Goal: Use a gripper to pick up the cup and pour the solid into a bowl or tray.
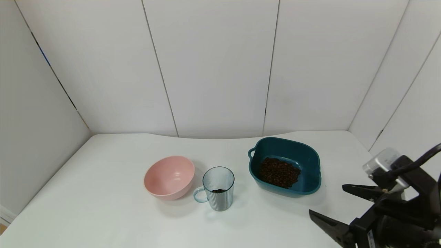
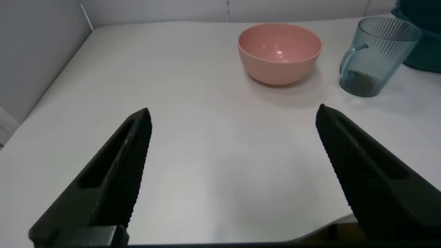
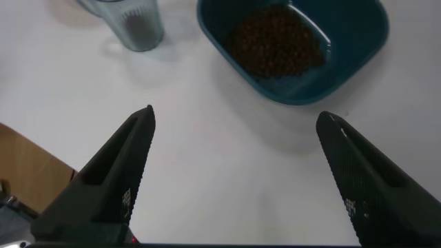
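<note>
The right gripper (image 1: 336,206) hangs wide open and empty at the table's (image 1: 103,193) near right edge. The cup (image 1: 218,187) stands upright toward its 9 o'clock, a few beans (image 1: 218,190) inside, handle at 9. The teal basin (image 1: 311,162) sits at the gripper's 11, clear of that line. The left gripper (image 2: 231,176), also wide open, is parked farther off; the pink bowl (image 1: 169,176) lies beyond the cup.

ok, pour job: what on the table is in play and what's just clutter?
In play:
- cup, upright, a few beans in the bottom
- beans, most heaped in the basin
- teal basin, to the cup's right
- right tool, open, nearest the basin

Clutter or idle:
- pink bowl, empty, to the cup's left
- left tool, open over bare table
</note>
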You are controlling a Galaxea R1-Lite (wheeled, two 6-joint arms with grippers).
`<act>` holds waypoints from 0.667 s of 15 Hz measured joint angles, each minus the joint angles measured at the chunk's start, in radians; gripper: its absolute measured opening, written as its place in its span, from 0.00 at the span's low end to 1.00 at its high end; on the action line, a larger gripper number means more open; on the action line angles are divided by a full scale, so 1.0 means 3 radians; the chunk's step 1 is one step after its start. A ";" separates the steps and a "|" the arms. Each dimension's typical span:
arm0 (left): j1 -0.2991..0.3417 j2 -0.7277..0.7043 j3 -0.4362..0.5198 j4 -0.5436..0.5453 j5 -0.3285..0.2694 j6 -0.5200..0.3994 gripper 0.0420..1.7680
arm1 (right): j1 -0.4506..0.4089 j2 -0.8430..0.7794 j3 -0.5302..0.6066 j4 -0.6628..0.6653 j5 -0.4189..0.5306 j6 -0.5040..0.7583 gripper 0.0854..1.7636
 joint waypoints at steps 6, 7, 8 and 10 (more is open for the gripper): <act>0.0000 0.0000 0.0000 0.0001 0.0000 0.0000 0.97 | -0.0740 -0.0824 0.0051 0.0633 -0.0263 0.0000 0.96; 0.0000 0.0000 0.0000 0.0001 0.0000 -0.0001 0.97 | -0.0838 -0.0982 0.0053 0.0718 -0.0310 0.0001 0.96; 0.0000 0.0000 0.0000 0.0001 0.0000 0.0000 0.97 | -0.0935 -0.1157 0.0064 0.0822 -0.0345 0.0006 0.96; 0.0000 0.0000 0.0000 0.0001 0.0000 0.0000 0.97 | -0.1142 -0.1482 0.0069 0.1046 -0.0379 0.0013 0.96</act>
